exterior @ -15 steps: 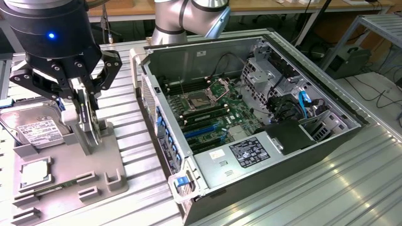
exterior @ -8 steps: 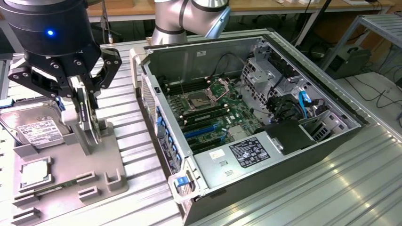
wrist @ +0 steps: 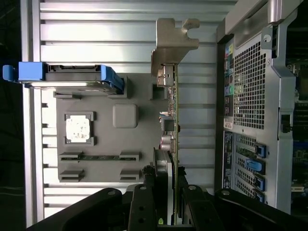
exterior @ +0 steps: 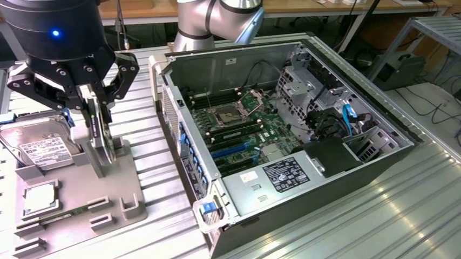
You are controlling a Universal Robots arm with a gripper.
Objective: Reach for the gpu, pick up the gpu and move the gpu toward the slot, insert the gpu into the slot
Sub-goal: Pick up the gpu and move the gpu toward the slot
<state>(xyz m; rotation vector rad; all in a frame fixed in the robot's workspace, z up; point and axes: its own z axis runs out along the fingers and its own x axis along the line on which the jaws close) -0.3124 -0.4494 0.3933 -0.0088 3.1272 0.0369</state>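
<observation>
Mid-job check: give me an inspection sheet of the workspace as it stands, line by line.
surface: ribbed aluminium table carrying a grey parts fixture.
job's things: gpu held upright above the fixture; blue slot on the motherboard, no card in it.
clutter: hard drive and processor chip in the fixture.
grippers: gripper closed on the gpu's edge.
cables: blue cable inside the open case.
surroundings: metal frame at the exterior view's right; benches behind.
</observation>
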